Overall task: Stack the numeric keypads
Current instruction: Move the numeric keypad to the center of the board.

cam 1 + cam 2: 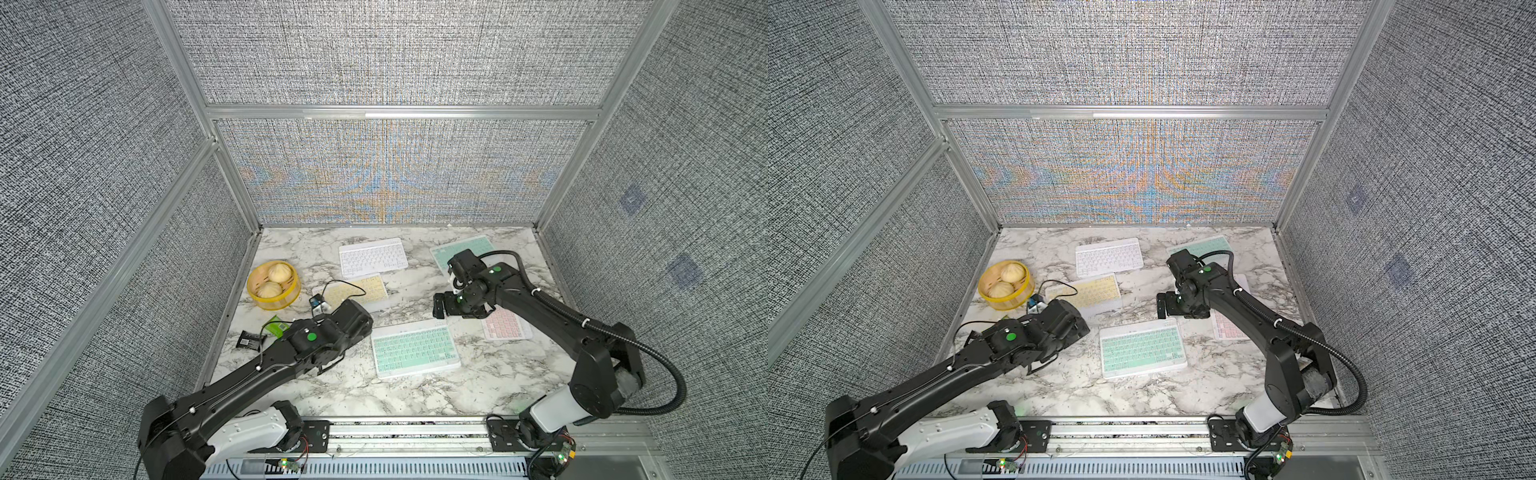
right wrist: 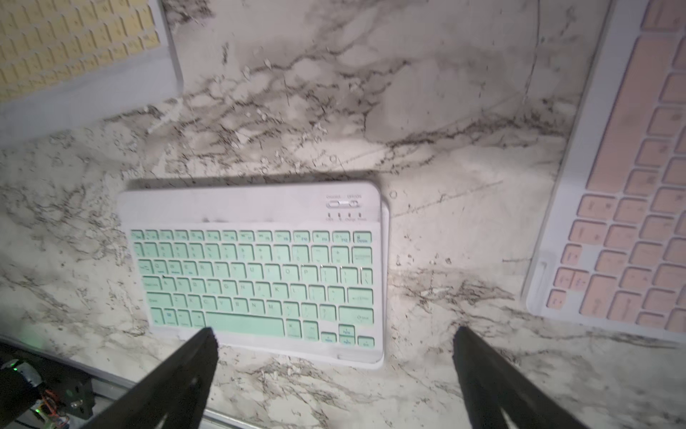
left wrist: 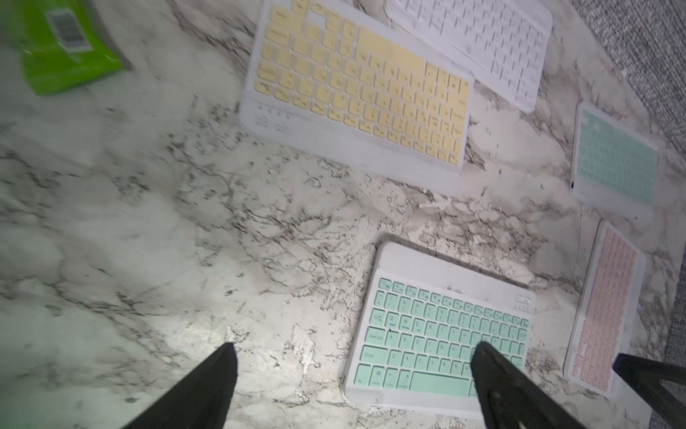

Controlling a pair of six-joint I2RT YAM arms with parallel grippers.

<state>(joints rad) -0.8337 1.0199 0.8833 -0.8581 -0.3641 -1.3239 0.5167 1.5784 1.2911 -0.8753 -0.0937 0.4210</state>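
Note:
Five numeric keypads lie flat on the marble table [image 1: 415, 395]. A white one [image 1: 372, 257] is at the back. A pale yellow one [image 1: 365, 289] lies in front of it. A mint one [image 1: 478, 244] sits at the back right, partly under my right arm. A pink one [image 1: 505, 326] is at the right. A second mint one [image 1: 415, 347] is at the front middle, and in the right wrist view another white frame's edge [image 2: 386, 282] shows under it. My left gripper [image 3: 354, 345] hovers open just left of this keypad. My right gripper [image 1: 438, 305] hangs open above its far right corner. Neither holds anything.
A yellow steamer basket [image 1: 274, 305] with two buns stands at the left. A green packet [image 1: 277, 326] and a black packet [image 1: 249, 340] lie by the left arm. A small blue-and-white device [image 1: 318, 304] with a black cable is part of the left arm. Fabric walls enclose three sides.

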